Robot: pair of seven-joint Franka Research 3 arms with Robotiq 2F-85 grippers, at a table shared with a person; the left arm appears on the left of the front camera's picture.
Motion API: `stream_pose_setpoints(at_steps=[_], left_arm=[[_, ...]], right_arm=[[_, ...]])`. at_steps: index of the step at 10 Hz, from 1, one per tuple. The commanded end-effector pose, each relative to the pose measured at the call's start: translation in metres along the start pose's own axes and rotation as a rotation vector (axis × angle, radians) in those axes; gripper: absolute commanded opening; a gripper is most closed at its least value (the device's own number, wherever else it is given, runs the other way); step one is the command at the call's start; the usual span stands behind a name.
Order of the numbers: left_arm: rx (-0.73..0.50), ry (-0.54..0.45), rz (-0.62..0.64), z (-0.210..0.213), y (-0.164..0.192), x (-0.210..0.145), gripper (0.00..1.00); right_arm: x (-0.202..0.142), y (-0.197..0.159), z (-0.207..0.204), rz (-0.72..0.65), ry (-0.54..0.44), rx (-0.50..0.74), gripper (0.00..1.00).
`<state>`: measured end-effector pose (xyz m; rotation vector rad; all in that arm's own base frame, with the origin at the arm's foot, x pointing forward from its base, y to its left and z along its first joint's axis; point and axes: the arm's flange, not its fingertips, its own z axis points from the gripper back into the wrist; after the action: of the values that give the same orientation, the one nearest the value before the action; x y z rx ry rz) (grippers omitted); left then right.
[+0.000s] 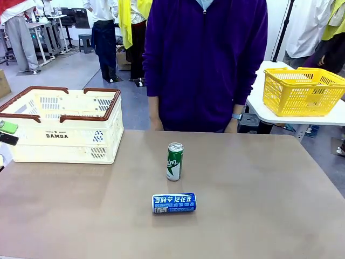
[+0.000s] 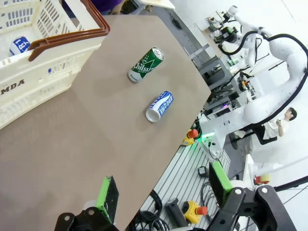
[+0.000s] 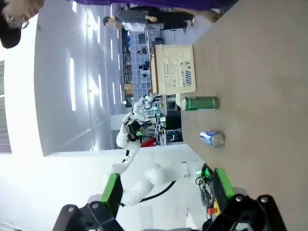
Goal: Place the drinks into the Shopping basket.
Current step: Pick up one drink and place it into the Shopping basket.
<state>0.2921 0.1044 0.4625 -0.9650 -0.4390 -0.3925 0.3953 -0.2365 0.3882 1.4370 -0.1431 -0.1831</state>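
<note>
1. The green can [image 1: 174, 161] stood upright near the middle of the front view, on the brown worktop [image 1: 269, 205].
2. The blue can [image 1: 174, 203] lay on its side just below the green one in that frame, close to it but not touching.
3. The Shopping basket [image 1: 59, 127] sat at the left of the frame on the worktop, well apart from both cans. In the left wrist view a blue-and-white item [image 2: 18, 45] lay inside it at the upper left.
4. The left fingers [image 2: 108, 195] were spread wide at the bottom of the left wrist view, holding nothing.
5. The right fingers [image 3: 222, 185] were likewise wide apart and empty at the bottom of the right wrist view.
6. A person in a purple top [image 1: 205, 65] stood at the far edge, top centre.
7. A yellow basket [image 1: 302, 91] rested on a white side table [image 1: 259, 105] at the upper right.
</note>
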Motion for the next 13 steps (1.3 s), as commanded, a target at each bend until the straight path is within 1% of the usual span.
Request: stream_pose_setpoints(at_steps=[1,4,5,6,7,8,9,10,12,13], left_arm=[[-0.012,-0.014,0.001,-0.001,-0.002,0.002,1.00],[-0.012,-0.014,0.001,-0.001,-0.002,0.002,1.00],[0.000,0.000,0.000,0.000,0.000,0.000,1.00],[0.105,0.071,0.112,0.007,-0.055,0.010,1.00],[0.236,0.202,0.116,-0.008,-0.118,0.035,1.00],[0.374,0.267,0.104,-0.040,-0.176,0.074,1.00],[0.480,0.369,0.076,-0.079,-0.218,0.110,1.00],[0.566,0.498,0.049,-0.127,-0.252,0.143,1.00],[0.769,0.580,0.016,-0.240,-0.303,0.203,1.00],[0.842,0.576,0.020,-0.287,-0.319,0.216,1.00]], right_arm=[[-0.002,0.024,0.008,0.009,0.017,-0.007,1.00],[-0.002,0.024,0.008,0.009,0.017,-0.007,1.00],[-0.002,0.024,0.008,0.009,0.017,-0.007,1.00],[-0.002,0.024,0.008,0.009,0.017,-0.007,1.00],[-0.002,0.024,0.008,0.009,0.017,-0.007,1.00],[-0.002,0.024,0.008,0.009,0.017,-0.007,1.00],[-0.002,0.024,0.008,0.009,0.017,-0.007,1.00],[-0.002,0.024,0.008,0.009,0.017,-0.007,1.00],[-0.002,0.024,0.008,0.009,0.017,-0.007,1.00],[-0.002,0.024,0.008,0.009,0.017,-0.007,1.00]])
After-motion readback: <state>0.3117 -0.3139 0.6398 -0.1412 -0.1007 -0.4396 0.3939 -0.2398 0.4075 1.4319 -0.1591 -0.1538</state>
